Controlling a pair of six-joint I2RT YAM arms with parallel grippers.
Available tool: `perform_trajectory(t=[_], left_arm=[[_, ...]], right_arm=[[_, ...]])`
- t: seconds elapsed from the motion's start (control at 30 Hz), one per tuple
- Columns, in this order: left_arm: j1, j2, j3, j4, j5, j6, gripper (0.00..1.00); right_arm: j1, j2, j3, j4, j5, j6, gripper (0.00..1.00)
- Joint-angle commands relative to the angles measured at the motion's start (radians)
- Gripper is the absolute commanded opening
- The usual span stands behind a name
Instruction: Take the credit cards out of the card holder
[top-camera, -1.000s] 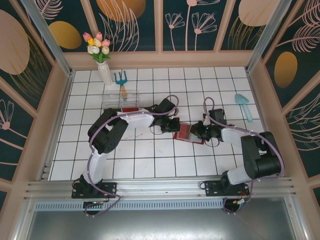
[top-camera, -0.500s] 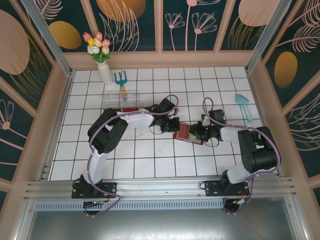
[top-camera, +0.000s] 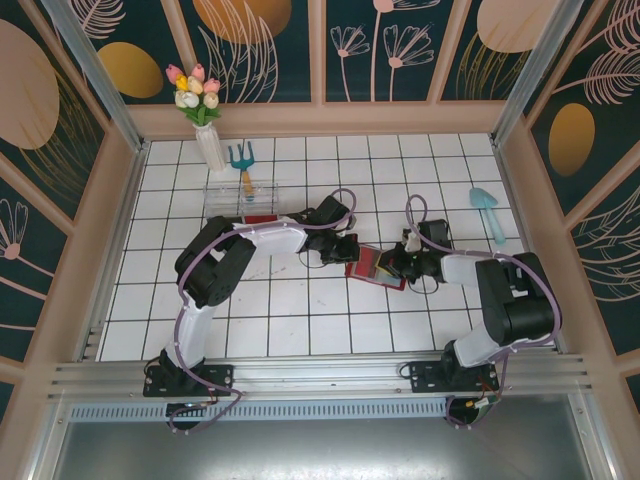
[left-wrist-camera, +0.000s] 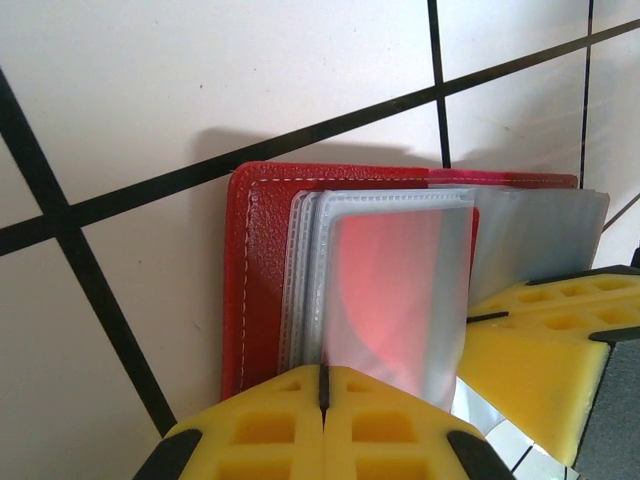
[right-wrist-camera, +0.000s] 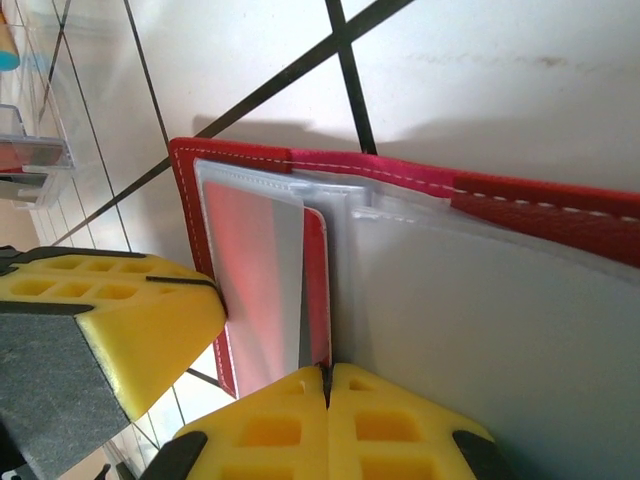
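We see the grained red card holder (top-camera: 372, 268) lying open on the white tiled surface (top-camera: 300, 310), near-right of the clear tray (top-camera: 228, 197). Left gripper (left-wrist-camera: 322, 388) and right gripper (right-wrist-camera: 326, 378), yellow pads pressed together, pinch its frosted plastic sleeves (left-wrist-camera: 395, 290) and the red card's edge, respectively.

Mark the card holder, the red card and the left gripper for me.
card holder (left-wrist-camera: 262, 290): left wrist view, red leather cover.
red card (left-wrist-camera: 395, 290): left wrist view, face behind clear sleeve.
left gripper (left-wrist-camera: 323, 388): left wrist view, seam between fingertips.
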Motion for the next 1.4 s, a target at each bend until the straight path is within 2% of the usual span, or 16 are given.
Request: perform_trajectory(t=[0.0, 0.2, 0.43, 0.6, 0.63, 0.73, 0.83, 0.9, 0.93, 1.07, 1.23, 1.37], left_arm=[[-0.006, 0.032, -0.012, -0.075, -0.038, -0.007, 0.0], [0.004, 0.029, -0.021, -0.069, -0.04, -0.017, 0.0], [0.007, 0.014, -0.011, -0.05, -0.03, -0.032, 0.0], [0.017, -0.031, -0.023, 0.012, -0.034, -0.068, 0.05], [0.019, -0.045, -0.029, 0.028, -0.037, -0.077, 0.08], [0.041, -0.112, -0.077, 0.141, -0.005, -0.128, 0.28], [0.075, -0.197, -0.139, 0.264, 0.026, -0.167, 0.35], [0.097, -0.257, -0.181, 0.334, 0.052, -0.183, 0.48], [0.107, -0.282, -0.2, 0.366, 0.068, -0.185, 0.51], [0.146, -0.365, -0.29, 0.518, 0.168, -0.214, 0.51], [0.199, -0.434, -0.385, 0.695, 0.29, -0.262, 0.4], [0.218, -0.471, -0.383, 0.67, 0.321, -0.217, 0.36]], right_arm=[[-0.012, -0.058, -0.034, -0.03, 0.013, -0.012, 0.0], [-0.055, -0.175, -0.067, -0.099, 0.036, -0.016, 0.0], [-0.061, -0.29, -0.065, -0.195, 0.074, -0.032, 0.0], [-0.062, -0.447, -0.029, -0.322, 0.145, -0.055, 0.0], [-0.063, -0.472, -0.023, -0.33, 0.143, -0.057, 0.0], [-0.064, -0.517, 0.002, -0.328, 0.1, -0.064, 0.0], [-0.065, -0.514, 0.032, -0.296, 0.039, -0.07, 0.0], [-0.066, -0.501, 0.054, -0.255, -0.003, -0.065, 0.0], [-0.066, -0.492, 0.065, -0.231, -0.026, -0.063, 0.0], [-0.067, -0.421, 0.138, -0.148, -0.142, -0.049, 0.0], [-0.065, -0.324, 0.231, -0.039, -0.298, -0.011, 0.0], [-0.054, -0.24, 0.311, -0.007, -0.383, -0.004, 0.0]])
